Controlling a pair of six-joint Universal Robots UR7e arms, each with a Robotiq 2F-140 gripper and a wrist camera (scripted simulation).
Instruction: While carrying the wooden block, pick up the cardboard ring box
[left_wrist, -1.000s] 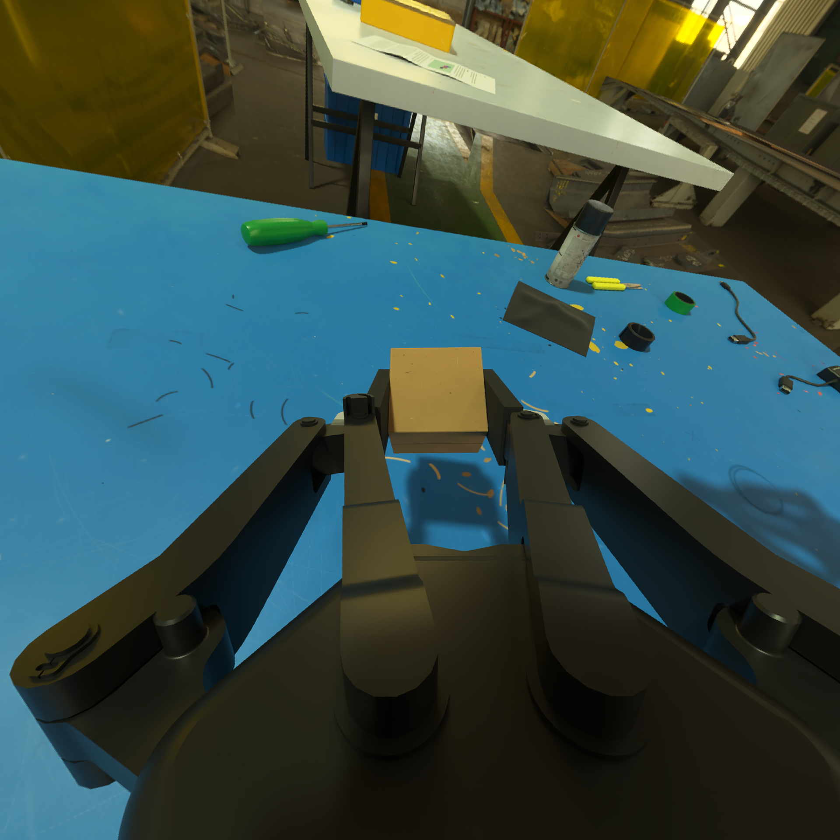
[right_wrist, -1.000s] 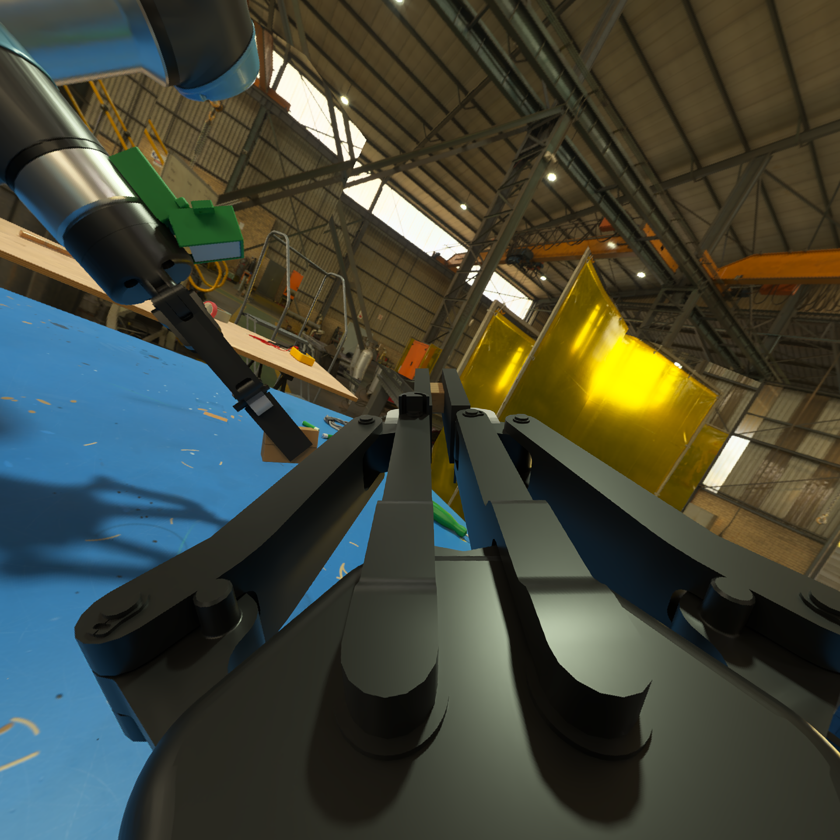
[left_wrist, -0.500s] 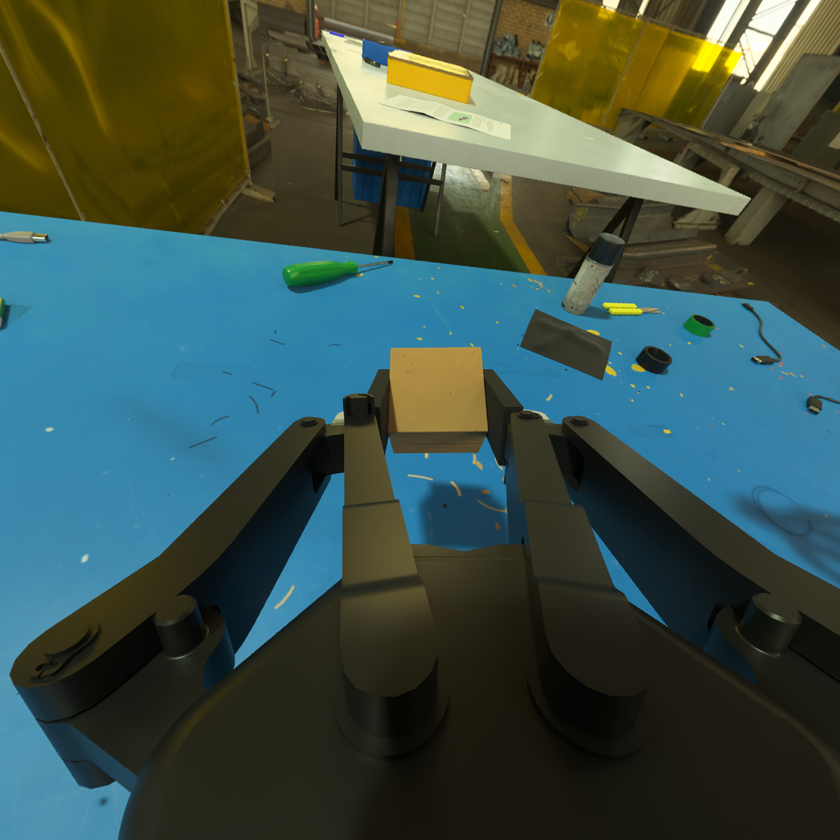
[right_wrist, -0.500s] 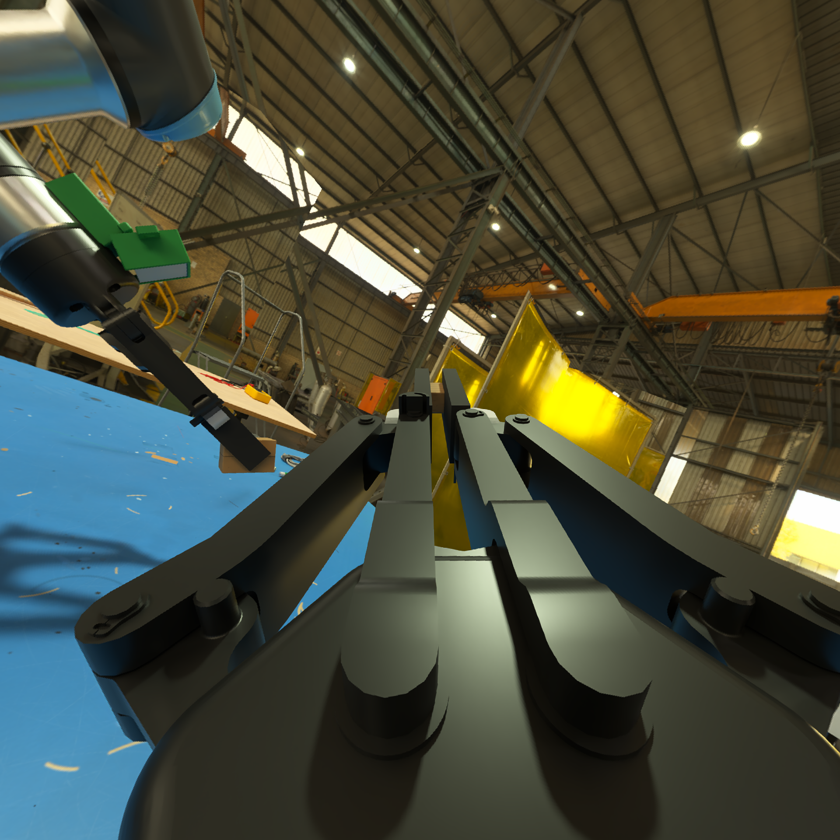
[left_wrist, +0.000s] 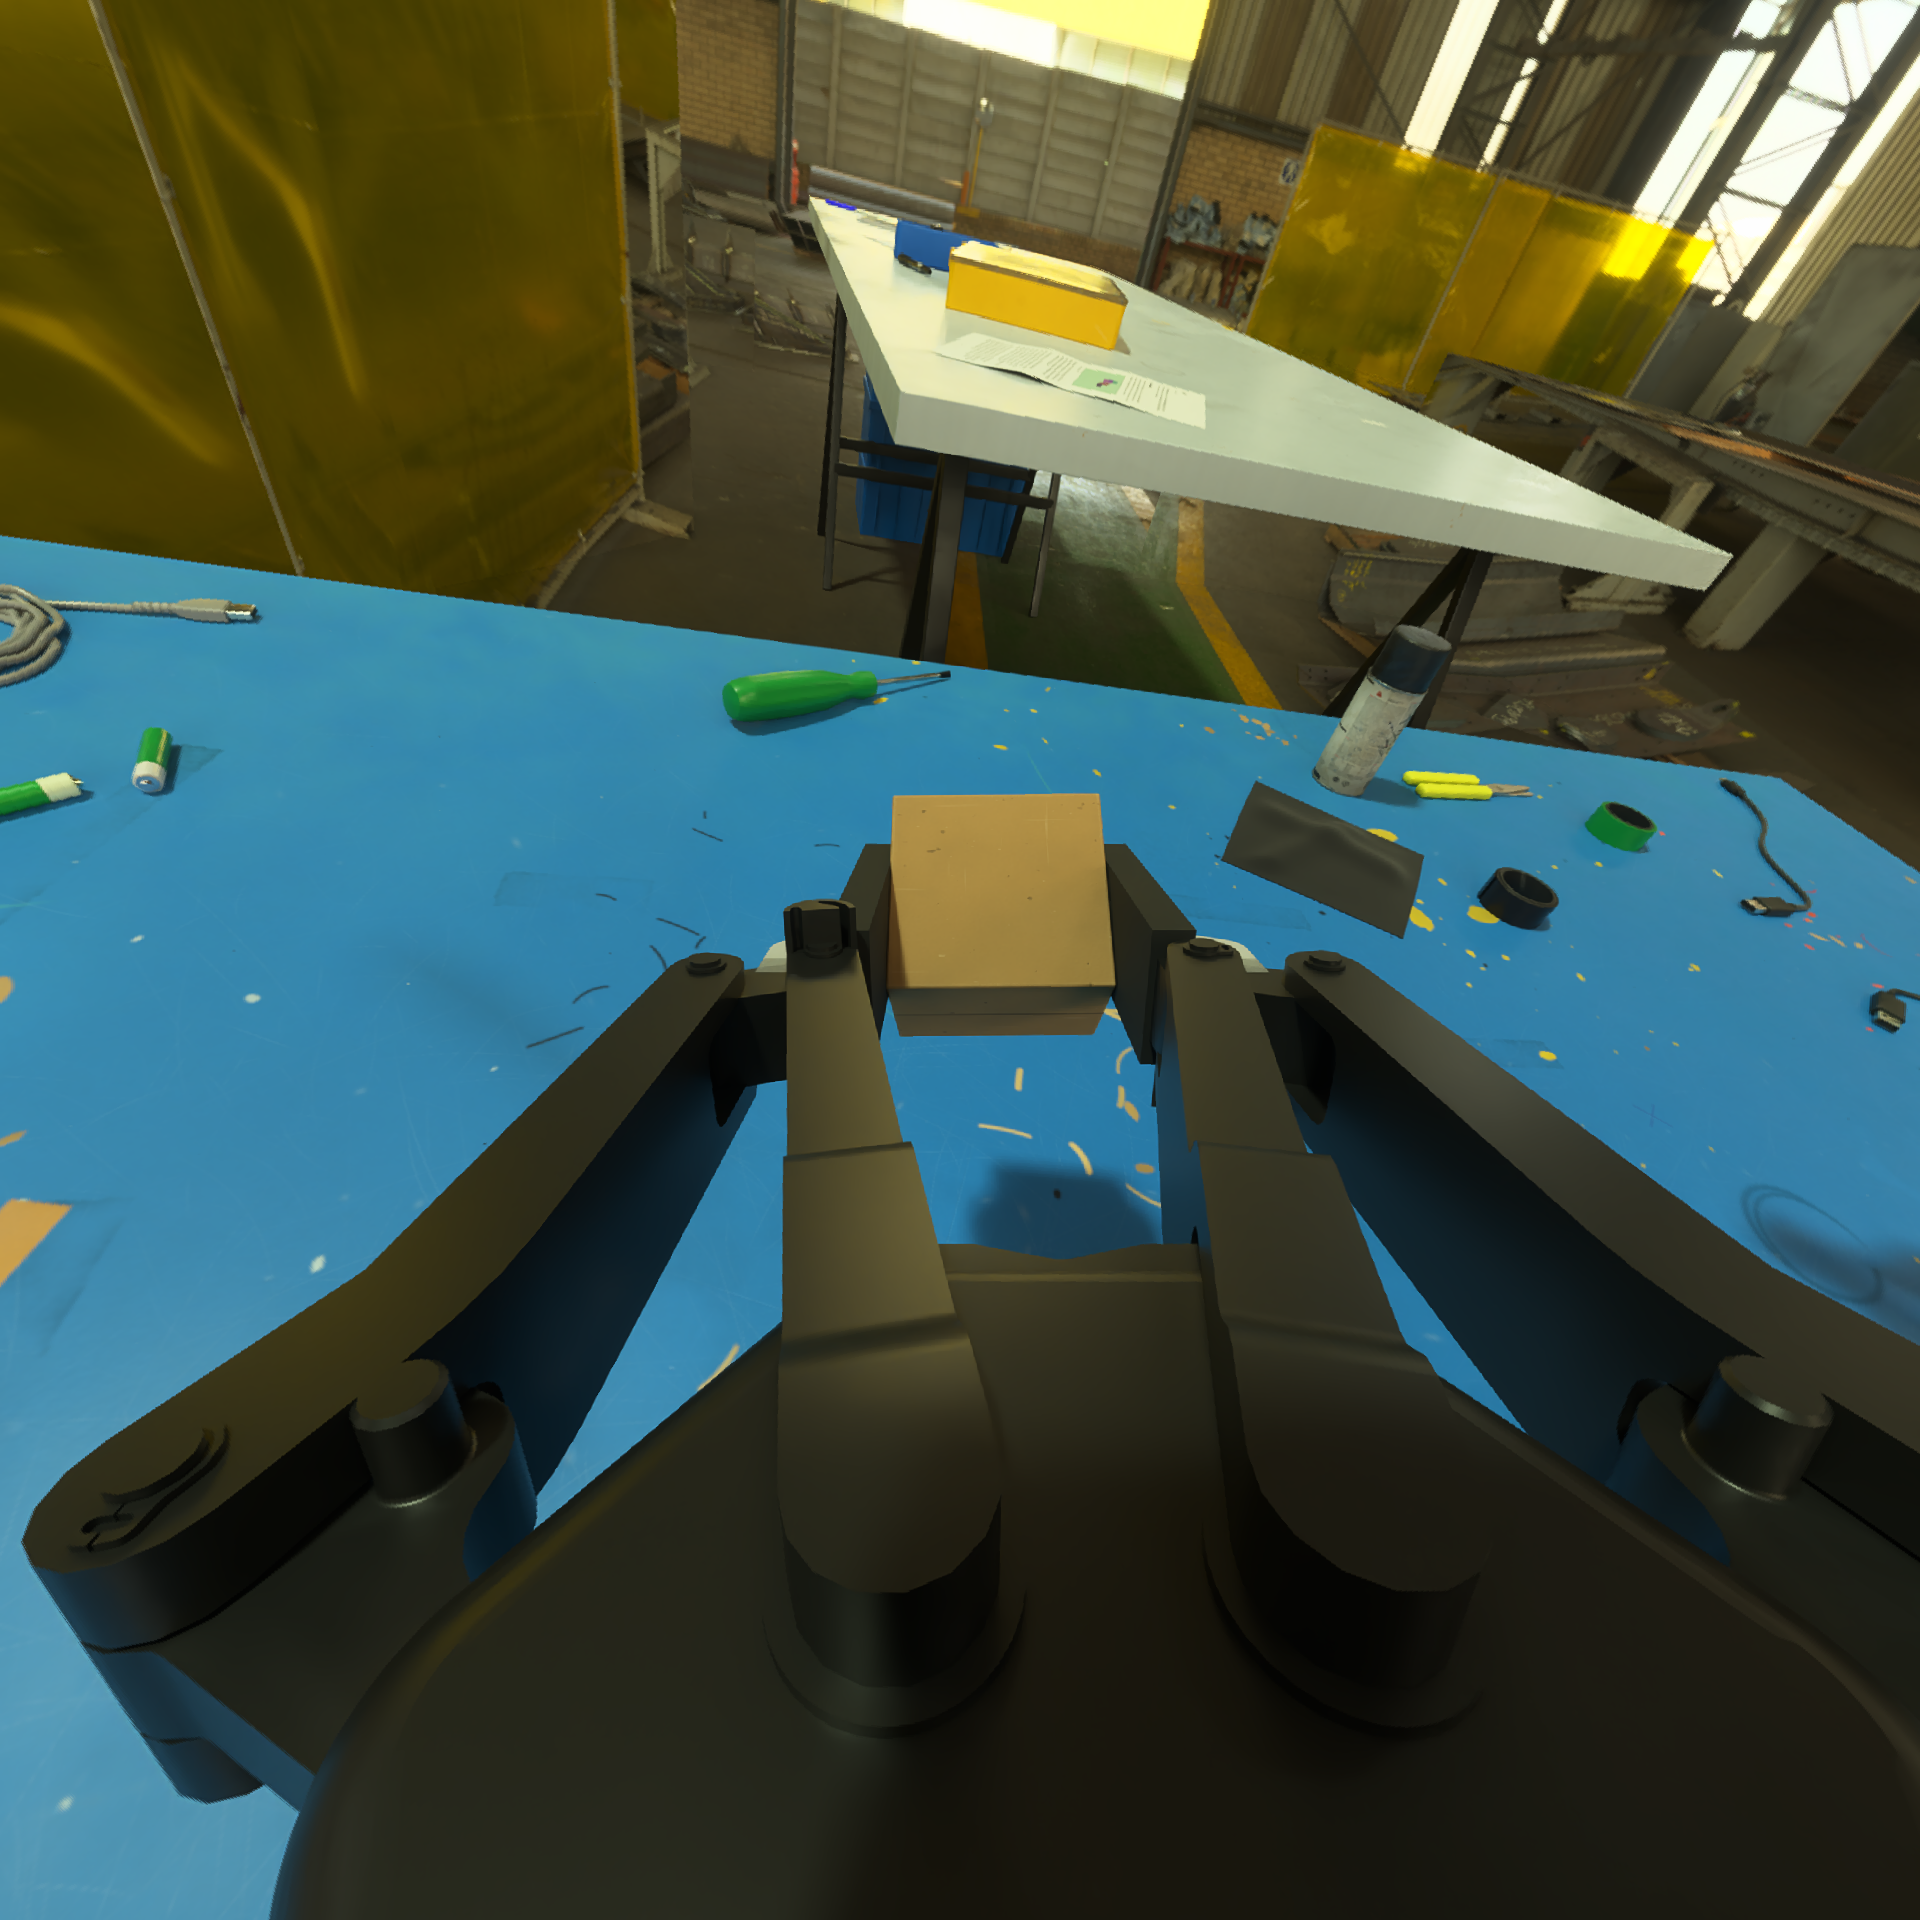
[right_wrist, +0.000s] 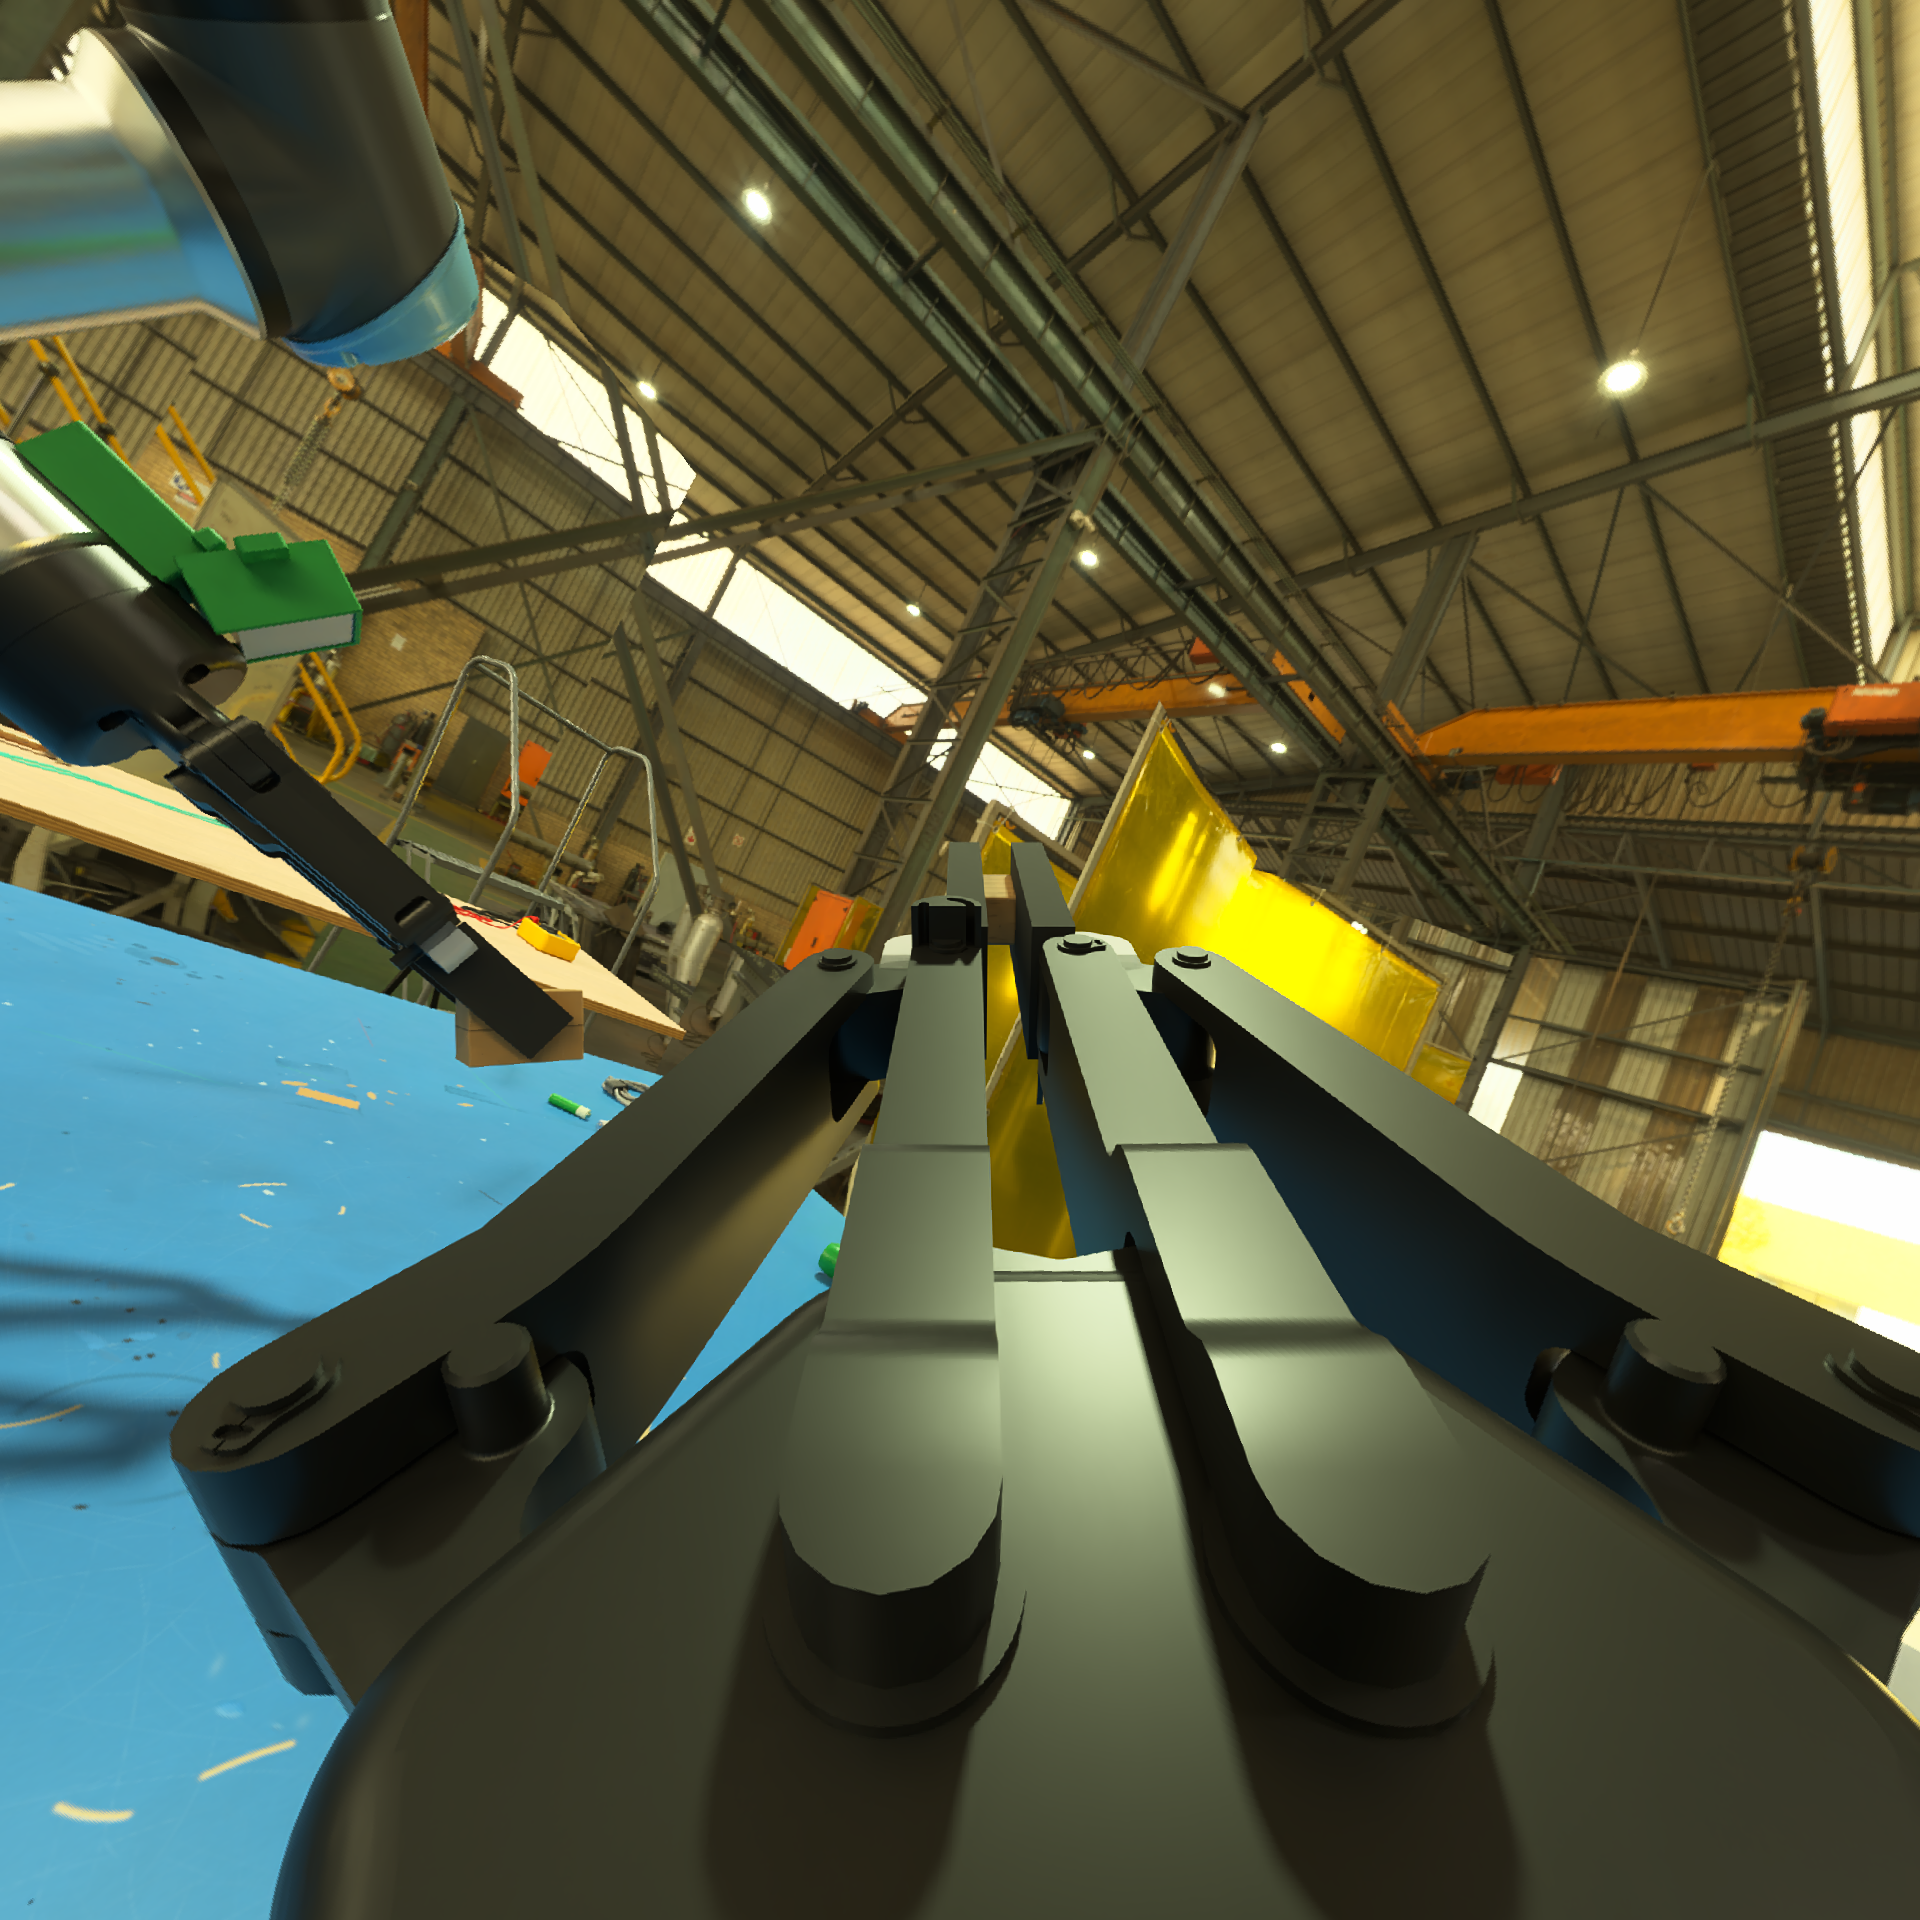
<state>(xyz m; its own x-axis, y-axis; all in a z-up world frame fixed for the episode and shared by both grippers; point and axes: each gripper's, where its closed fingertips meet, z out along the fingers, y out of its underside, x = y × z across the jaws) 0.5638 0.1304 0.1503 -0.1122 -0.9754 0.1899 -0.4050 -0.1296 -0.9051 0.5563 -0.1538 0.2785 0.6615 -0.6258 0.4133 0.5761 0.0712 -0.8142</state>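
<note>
My left gripper (left_wrist: 1000, 883) is shut on the cardboard ring box (left_wrist: 997, 894), a tan box with a lid seam low on its near side. It holds the box clear above the blue table (left_wrist: 416, 935). The right wrist view shows the left gripper (right_wrist: 499, 997) from the side, with the ring box (right_wrist: 483, 1044) in the air. My right gripper (right_wrist: 997, 873) points up over the table's edge toward the hall roof. Its fingers are nearly closed on a small wooden block (right_wrist: 1000, 891), of which only a sliver shows.
On the blue table lie a green screwdriver (left_wrist: 800, 694), a spray can (left_wrist: 1377, 717), a black sheet (left_wrist: 1320, 857), a black ring (left_wrist: 1517, 896), a green tape roll (left_wrist: 1621, 826), cables (left_wrist: 1766, 862) and a green battery (left_wrist: 153, 758). A white table (left_wrist: 1299, 447) stands beyond.
My left gripper has lifted the ring box higher off the table, so more of the table shows. My right gripper has tilted further upward, still holding the block.
</note>
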